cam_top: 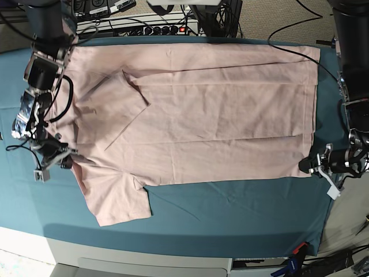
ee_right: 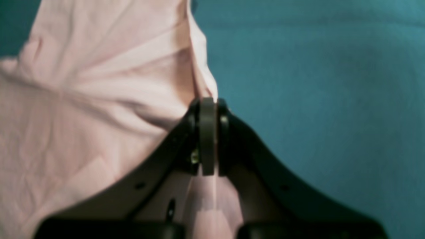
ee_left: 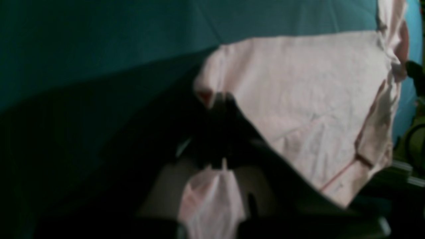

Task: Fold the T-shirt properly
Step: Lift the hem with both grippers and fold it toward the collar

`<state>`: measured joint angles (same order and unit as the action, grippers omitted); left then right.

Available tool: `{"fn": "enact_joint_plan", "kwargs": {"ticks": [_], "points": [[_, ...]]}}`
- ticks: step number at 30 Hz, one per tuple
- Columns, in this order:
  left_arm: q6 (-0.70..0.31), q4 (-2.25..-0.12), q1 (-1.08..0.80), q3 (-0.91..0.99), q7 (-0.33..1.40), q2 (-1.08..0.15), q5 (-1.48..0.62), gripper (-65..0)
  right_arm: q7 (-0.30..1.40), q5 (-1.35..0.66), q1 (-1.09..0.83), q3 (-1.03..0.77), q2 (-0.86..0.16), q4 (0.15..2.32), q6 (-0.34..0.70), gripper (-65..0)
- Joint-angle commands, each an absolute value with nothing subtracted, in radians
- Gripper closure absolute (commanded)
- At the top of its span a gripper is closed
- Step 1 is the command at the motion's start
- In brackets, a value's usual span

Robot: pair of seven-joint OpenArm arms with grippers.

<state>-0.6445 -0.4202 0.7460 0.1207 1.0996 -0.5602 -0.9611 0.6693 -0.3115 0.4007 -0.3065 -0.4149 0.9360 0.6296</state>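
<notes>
The right gripper (ee_right: 208, 99) has its jaws pinched together on a fold of the T-shirt (cam_top: 196, 109), with pink cloth bunched between them and trailing back toward the wrist. In the base view this gripper (cam_top: 64, 161) sits at about 9 o'clock, on the shirt's edge just above the near sleeve (cam_top: 118, 199), and its arm comes down from the 11 o'clock corner with cables looped beside it.

The left gripper (ee_left: 220, 99) is likewise clamped on the shirt, a tuft of pink cloth showing behind its jaws. In the base view it (cam_top: 308, 164) holds the hem corner at about 3 o'clock, its arm reaching in from the 1 o'clock side and bending low over the table edge.

No lettering or print can be seen on the shirt; the side facing up is plain pale pink, and both wrist views are too blurred to read anything.

The shirt lies across the middle of the teal cloth (cam_top: 230, 213), its near edge lifted by both grippers, hem toward 3 o'clock. The far sleeve (cam_top: 118, 107) is folded in over the body. The far long edge lies close to the cloth's edge at 12 o'clock. From 5 to 7 o'clock a broad strip of teal lies bare between the shirt and the table's near edge (cam_top: 144, 257). Cables and a power strip (cam_top: 155, 26) lie beyond the 12 o'clock edge.
</notes>
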Motion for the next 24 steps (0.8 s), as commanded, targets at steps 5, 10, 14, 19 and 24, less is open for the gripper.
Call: {"fn": "enact_joint_plan", "kwargs": {"ticks": [5, 10, 14, 19, 24], "points": [[-0.686, -0.439, 0.781, 0.125, 1.198, -0.618, -1.108, 0.0, 0.673, -0.368, 0.327, -0.309, -0.447, 1.048, 0.667, 0.0], [-0.698, -0.439, 0.777, 0.125, 1.337, -0.659, -1.261, 0.0, 0.714, -0.420, 0.242, -0.309, -0.469, 1.141, 0.686, 0.0], [-0.698, -0.439, 0.761, 0.125, 1.393, -0.686, -1.347, 0.0, 0.735, -0.426, 0.188, -0.309, -0.511, 1.200, 0.685, 0.0], [-0.698, -0.439, 0.739, 0.125, 1.396, -0.708, -1.379, 0.0, 0.762, -0.430, 0.160, -0.310, -0.575, 1.216, 0.685, 0.0], [-0.698, -0.439, 0.705, 0.125, 1.396, -0.724, -1.468, 0.0, 0.804, -0.483, 0.155, -0.312, -0.619, 1.216, 0.685, 0.0]]}}
